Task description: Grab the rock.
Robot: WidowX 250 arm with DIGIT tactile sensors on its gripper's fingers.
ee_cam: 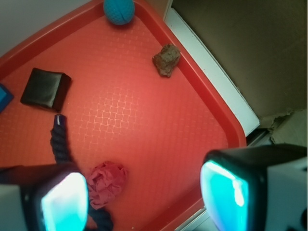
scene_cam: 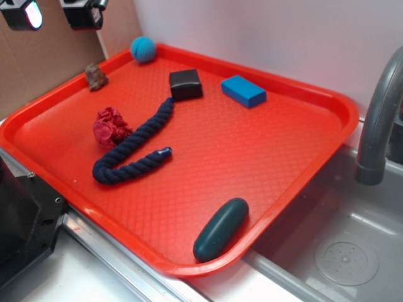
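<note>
Brown-grey and lumpy, the small rough rock sits in the exterior view against the far left rim of the red plastic tray, near the teal ball; we judge it hard, dense and grippy, best pinched across its narrow middle. From the wrist we see our gripper spread wide and empty, well short of the rock.

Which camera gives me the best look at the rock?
The wrist view: the rock appears large and unobstructed from above, beside the tray's rim. The exterior view shows the rock small, near the tray's far left edge.
</note>
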